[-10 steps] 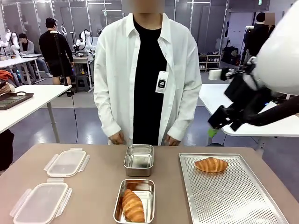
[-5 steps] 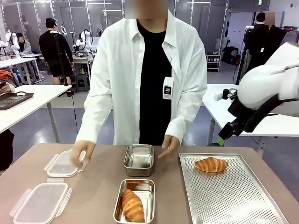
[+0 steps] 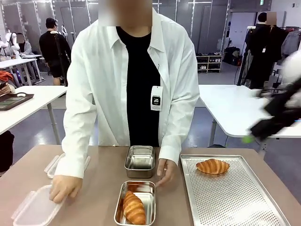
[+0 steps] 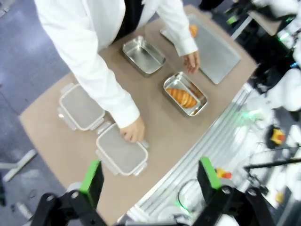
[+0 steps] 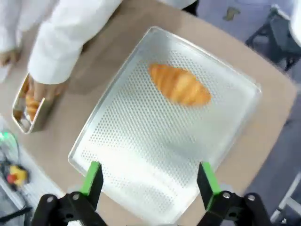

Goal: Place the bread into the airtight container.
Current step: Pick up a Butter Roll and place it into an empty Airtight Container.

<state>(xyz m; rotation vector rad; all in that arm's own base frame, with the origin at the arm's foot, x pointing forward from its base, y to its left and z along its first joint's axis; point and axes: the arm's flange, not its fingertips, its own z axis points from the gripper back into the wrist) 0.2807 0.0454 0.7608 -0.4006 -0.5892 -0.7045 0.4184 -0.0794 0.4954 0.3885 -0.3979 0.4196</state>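
- Two pieces of bread are on the table [image 3: 99, 188]. A croissant [image 3: 212, 165] lies on the perforated tray [image 3: 235, 202], close to its far edge. A second croissant [image 3: 134, 207] lies in the near steel container [image 3: 146, 190], which stands at the table's near edge.
- From the croissant to the tray's near rim, the tray is bare.
- The empty steel container [image 3: 139, 161] stands just behind the filled one, a thin gap between them.
- A strip of bare table runs between the containers and the tray. One hand of the person [image 3: 165, 170] rests in it, beside the filled container's far corner.
- The person's other hand [image 3: 66, 187] lies on the far edge of the near plastic lid [image 3: 33, 209]. The far lid [image 3: 52, 165] is mostly hidden by the sleeve.
- The right gripper [image 5: 149, 181] hangs above the tray, its jaws spread wide with nothing between them.
- The left gripper [image 4: 149, 181] is high over the robot's side of the table, its jaws also wide apart and empty.
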